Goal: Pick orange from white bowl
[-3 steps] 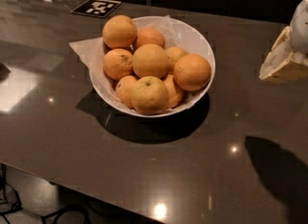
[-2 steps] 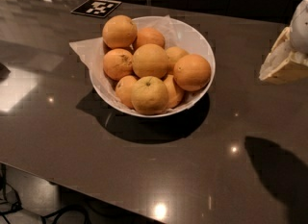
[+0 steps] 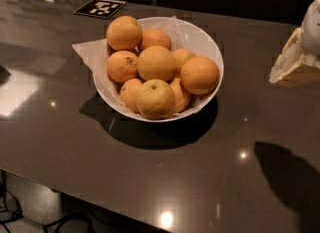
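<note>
The tool [image 3: 299,57], whether spread or pinched I cannot tell, is still waiting at the right of the bench [image 3: 150,177], well apart from the orange [image 3: 200,75] in the white bowl [image 3: 202,39], approach unstarted.

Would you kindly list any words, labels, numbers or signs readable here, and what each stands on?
No readable words or numbers.
Black-and-white marker card on the table, behind the white bowl: a block pattern only, no letters.
The gripper, at the right edge, shows no label.
</note>
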